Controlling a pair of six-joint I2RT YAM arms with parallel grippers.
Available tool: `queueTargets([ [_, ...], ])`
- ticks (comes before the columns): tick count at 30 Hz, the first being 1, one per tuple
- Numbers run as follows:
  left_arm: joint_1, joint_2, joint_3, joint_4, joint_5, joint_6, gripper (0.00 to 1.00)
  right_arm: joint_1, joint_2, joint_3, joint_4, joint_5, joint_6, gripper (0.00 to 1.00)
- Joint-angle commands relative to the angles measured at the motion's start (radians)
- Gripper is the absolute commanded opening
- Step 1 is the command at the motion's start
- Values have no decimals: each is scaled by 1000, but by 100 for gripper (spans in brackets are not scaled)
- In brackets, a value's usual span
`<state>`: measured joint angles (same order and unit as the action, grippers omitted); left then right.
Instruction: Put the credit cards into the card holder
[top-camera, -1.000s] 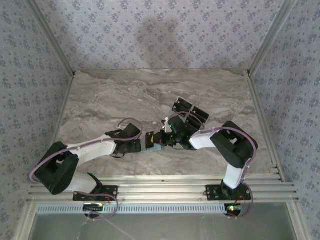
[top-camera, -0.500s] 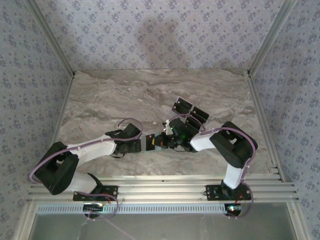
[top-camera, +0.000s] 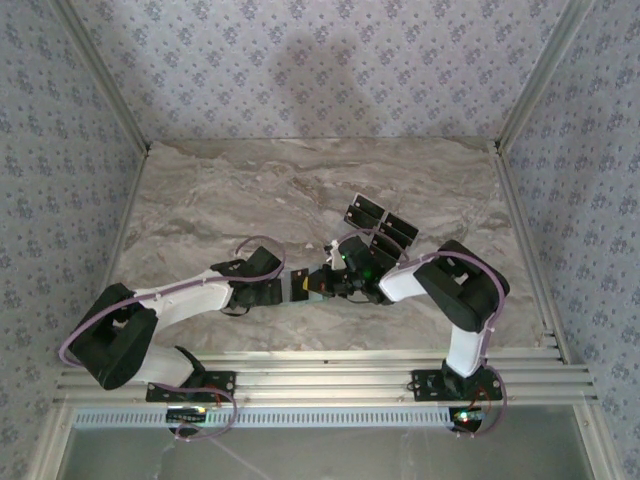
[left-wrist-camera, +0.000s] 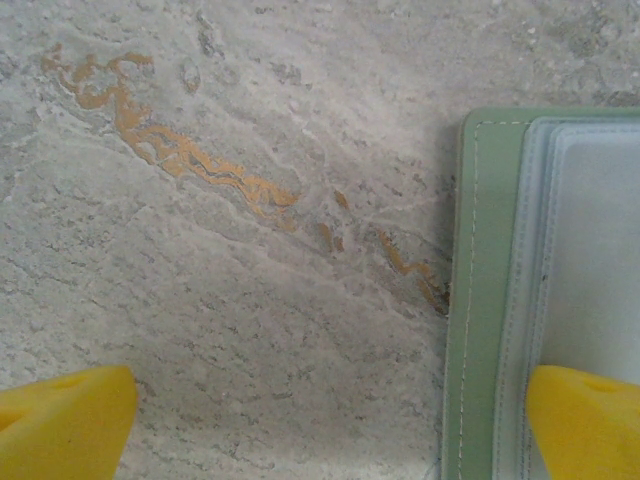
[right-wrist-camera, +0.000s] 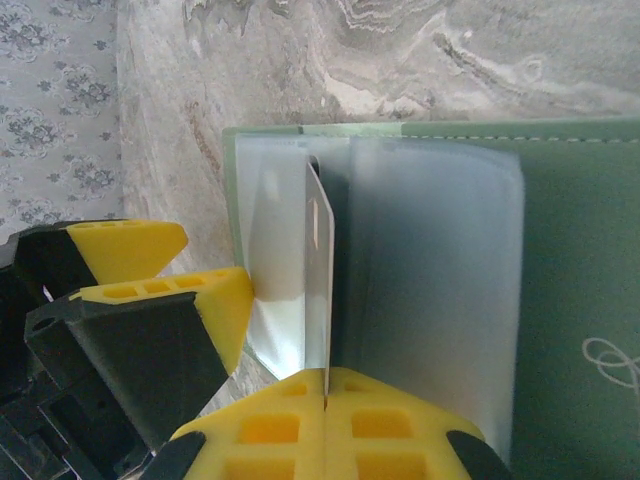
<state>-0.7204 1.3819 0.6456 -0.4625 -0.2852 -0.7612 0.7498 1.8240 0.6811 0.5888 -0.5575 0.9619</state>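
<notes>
1. The right gripper (right-wrist-camera: 326, 402), at the bottom of its wrist view, has its yellow pads pressed together on the near end of a thin, flat, rigid credit card (right-wrist-camera: 320, 270). The card is seen edge-on. Held by one end like this, its free end can lead into a pocket.
2. That free end lies among the clear plastic sleeves (right-wrist-camera: 430, 280) of the pale sage-green, soft, rectangular card holder (right-wrist-camera: 580, 230). The holder lies opened flat across the right of the frame. I judge the insertion to be under way, though how deep the card sits I cannot tell.
3. The left gripper (left-wrist-camera: 330, 425) has its jaws spread wide. One yellow fingertip (left-wrist-camera: 585, 420), at lower right, is over the holder's sleeve, and the other, at lower left, is over bare stone.
4. In the right wrist view a left fingertip (right-wrist-camera: 222, 300) lies against the sleeve's left edge. It is probably pinning the soft holder so it does not slide under the card's push.
5. In the top view both grippers meet just below the frame's centre. More dark rectangular credit cards (top-camera: 365, 212) lie just up and to the right, near at hand for later turns.
6. The surface is a grey-beige marble-patterned table (top-camera: 230, 190) with rust-coloured veins.
7. Pale floral wallpaper (top-camera: 300, 60) closes in the back and both sides, and ribbed aluminium rails (top-camera: 320, 375) cross the lower frame.
</notes>
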Motion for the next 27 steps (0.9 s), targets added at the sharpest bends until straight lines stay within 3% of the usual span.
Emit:
queueTargets([
  [1,-2,2,-18,-68,-46,-7,100,-6,33,-13,-11,-15,14,0],
  [27,-2,0,-17,-68,-42,-7,100,9,121,67,-49,-62,16,0],
])
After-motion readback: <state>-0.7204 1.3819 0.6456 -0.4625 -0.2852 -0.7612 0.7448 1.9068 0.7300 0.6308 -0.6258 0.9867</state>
